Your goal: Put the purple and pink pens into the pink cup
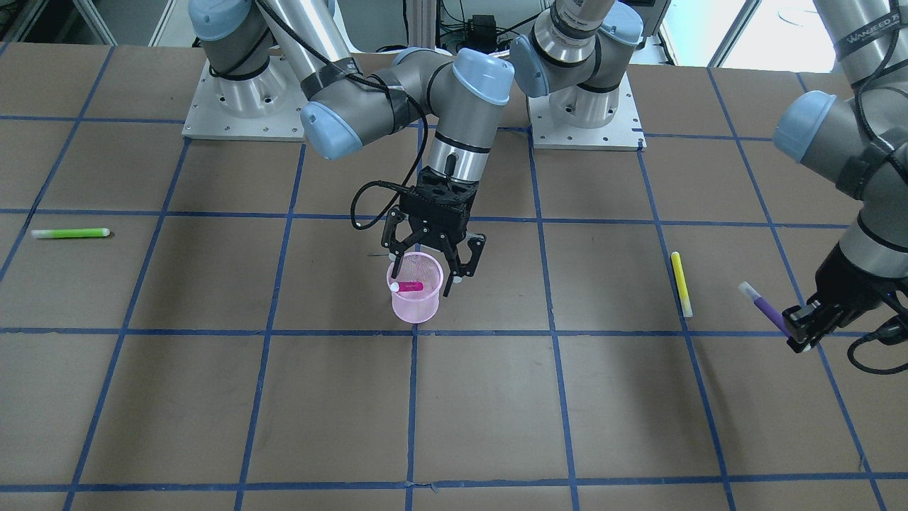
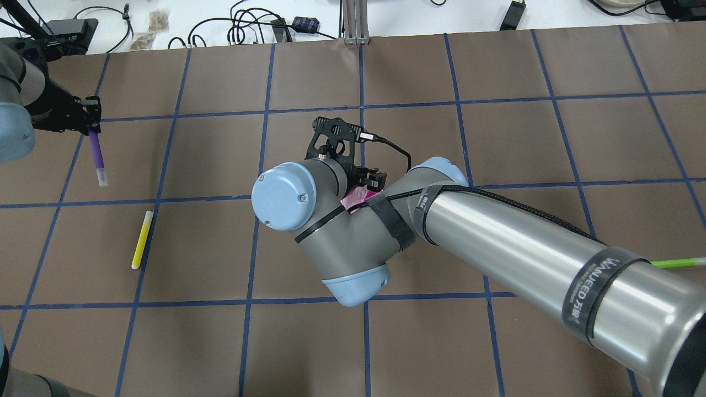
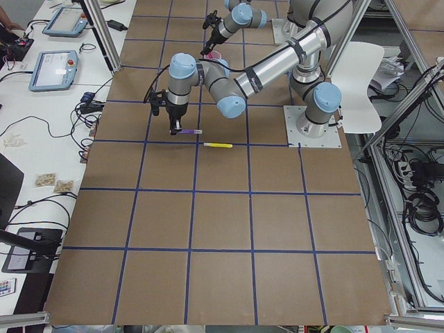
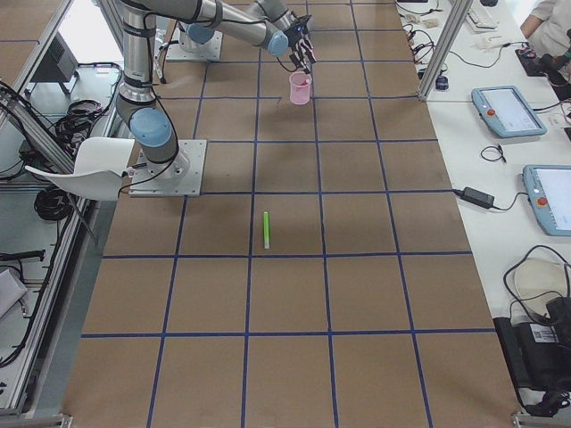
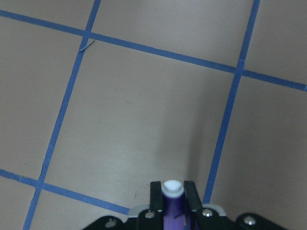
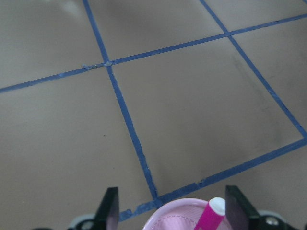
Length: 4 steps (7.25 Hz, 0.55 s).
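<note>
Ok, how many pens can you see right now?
4: a pink pen in the cup, a purple pen in the left jaws, a yellow pen and a green pen lying on the table.

Yellow pen lies flat on the brown table, just beside a blue tape line. Green pen lies flat too, well apart, on the opposite side.

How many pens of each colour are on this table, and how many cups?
pink pen: 1
purple pen: 1
yellow pen: 1
green pen: 1
pink cup: 1
Total: 5
</note>
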Tool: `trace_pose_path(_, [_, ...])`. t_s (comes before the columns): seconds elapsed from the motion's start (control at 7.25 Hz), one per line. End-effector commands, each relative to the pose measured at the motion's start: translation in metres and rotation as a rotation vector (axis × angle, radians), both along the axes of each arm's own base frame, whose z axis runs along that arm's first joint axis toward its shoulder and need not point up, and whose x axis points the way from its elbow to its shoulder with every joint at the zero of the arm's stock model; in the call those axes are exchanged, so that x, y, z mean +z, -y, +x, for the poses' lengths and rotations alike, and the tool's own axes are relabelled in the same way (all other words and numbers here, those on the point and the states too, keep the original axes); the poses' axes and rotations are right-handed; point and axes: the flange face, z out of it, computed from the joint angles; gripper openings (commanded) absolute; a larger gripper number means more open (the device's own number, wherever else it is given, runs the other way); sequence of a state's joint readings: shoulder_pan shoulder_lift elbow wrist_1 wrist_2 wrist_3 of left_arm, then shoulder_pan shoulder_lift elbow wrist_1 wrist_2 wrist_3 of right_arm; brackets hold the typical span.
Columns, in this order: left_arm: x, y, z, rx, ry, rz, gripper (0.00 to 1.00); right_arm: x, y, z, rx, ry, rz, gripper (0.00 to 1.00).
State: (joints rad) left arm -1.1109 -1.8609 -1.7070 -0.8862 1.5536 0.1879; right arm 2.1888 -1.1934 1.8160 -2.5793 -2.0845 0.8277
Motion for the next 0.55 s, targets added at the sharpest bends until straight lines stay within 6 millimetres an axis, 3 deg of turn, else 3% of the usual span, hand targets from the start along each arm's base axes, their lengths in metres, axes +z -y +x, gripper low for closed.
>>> trace_pose_path(0.0, [0.009, 0.01, -0.029, 0.012, 0.006, -0.067, 0.0, 0.064, 0.023, -0.059, 0.071, 0.055, 0.082, 1.0])
trace_pose_path(0.28, [0.03, 0.018, -0.091, 0.037, -0.014, -0.128, 0.0, 0.117, 0.037, -0.143, 0.174, 0.032, 0.22, 1.0])
trace_pose_path(0.41, [0.037, 0.018, -0.126, 0.061, -0.039, -0.148, 0.0, 0.14, 0.049, -0.174, 0.204, 0.069, 0.279, 1.0])
